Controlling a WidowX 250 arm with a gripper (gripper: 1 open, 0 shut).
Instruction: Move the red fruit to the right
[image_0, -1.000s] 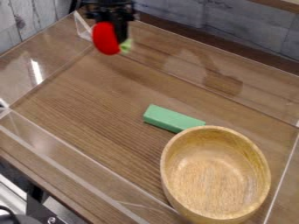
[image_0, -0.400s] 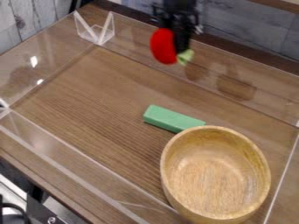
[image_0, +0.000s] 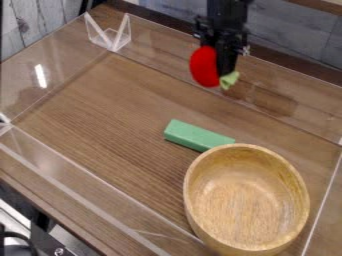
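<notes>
One red fruit (image_0: 205, 66) gripped in end effector (image_0: 214, 64).

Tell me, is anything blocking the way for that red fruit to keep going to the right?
Nothing visible does. The red fruit hangs in the gripper, its jaws closed on it, above the far part of the table. The wood to its right looks bare. The green block and wooden bowl lie nearer the camera, off that path.
</notes>
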